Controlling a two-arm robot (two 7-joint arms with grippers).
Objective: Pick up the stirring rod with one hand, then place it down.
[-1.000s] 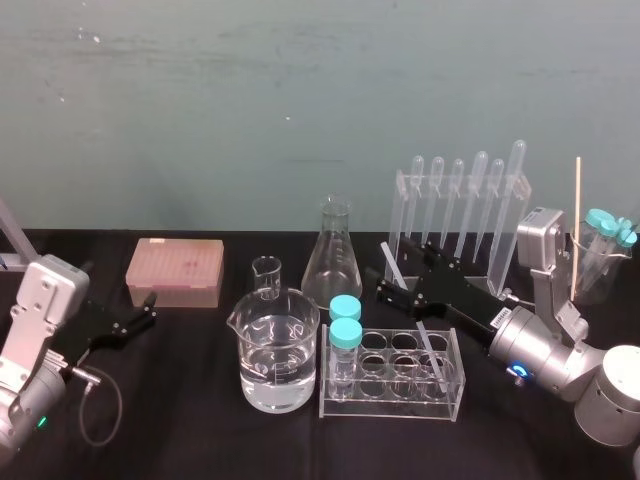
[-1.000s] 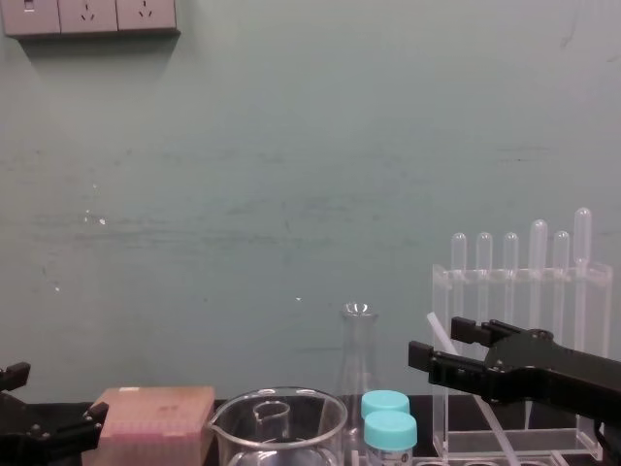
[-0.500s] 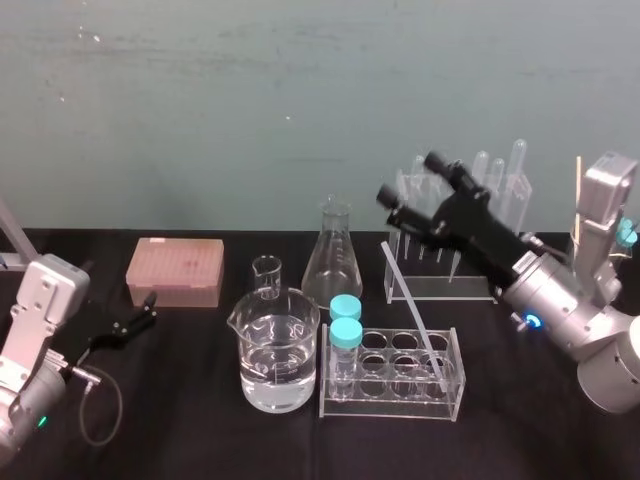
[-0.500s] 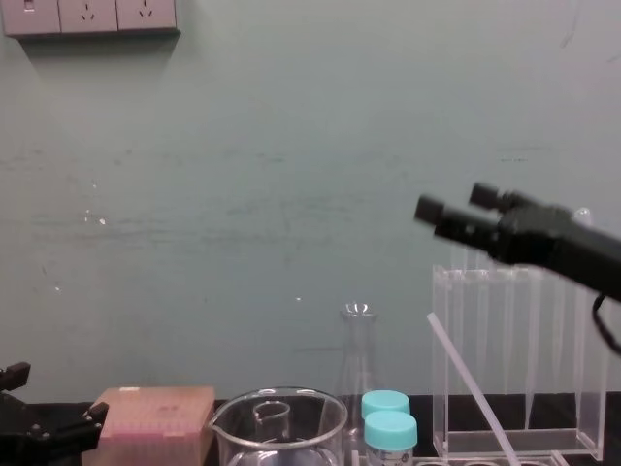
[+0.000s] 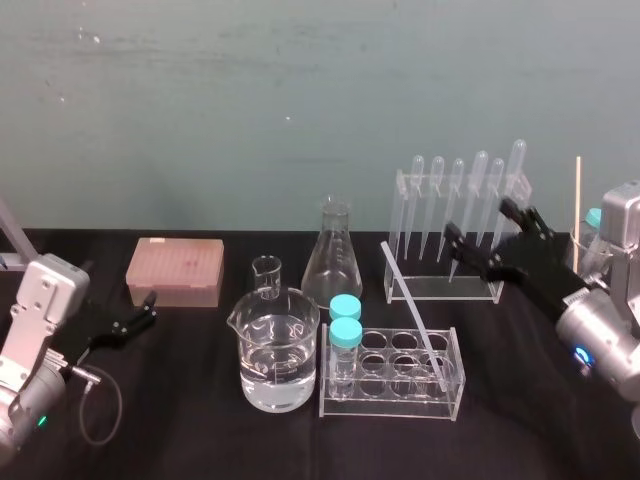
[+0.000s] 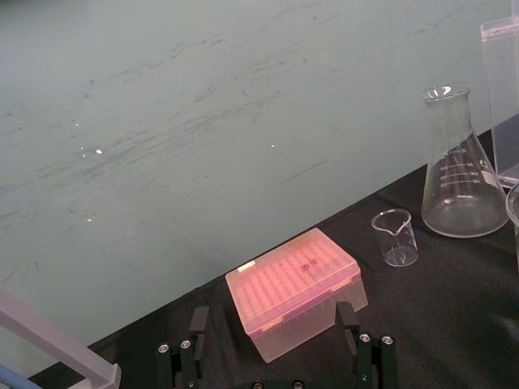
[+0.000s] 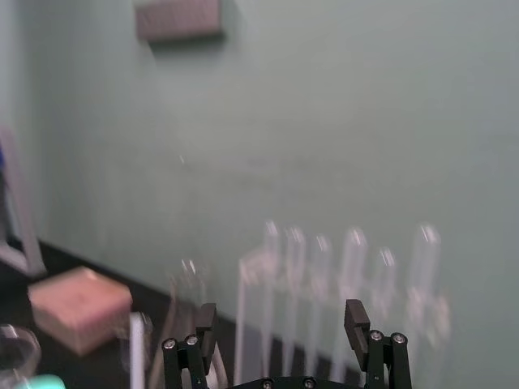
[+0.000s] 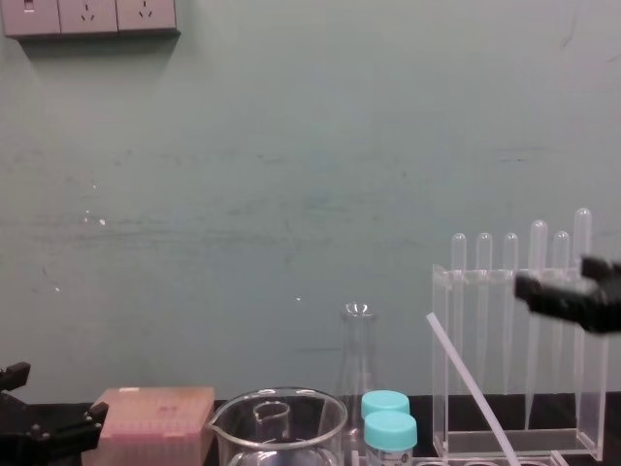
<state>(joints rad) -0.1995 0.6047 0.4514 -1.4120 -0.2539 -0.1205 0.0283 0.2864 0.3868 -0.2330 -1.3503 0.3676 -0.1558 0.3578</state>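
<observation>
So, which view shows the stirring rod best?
Head view: the whole stirring rod shows, leaning with its lower end in the clear tube rack. Chest view catches its tilted upper length, bottom cut off.

I see a pale green, faintly streaked wall [image 5: 250,100] behind a black table [image 5: 180,420]. The tip box [image 5: 175,270] is pink, the two tube caps [image 5: 345,308] are turquoise, and the stirring rod [image 5: 412,312] is translucent white. My left gripper [image 5: 150,308] and right gripper [image 5: 476,216] are black, on silver-grey arms.
</observation>
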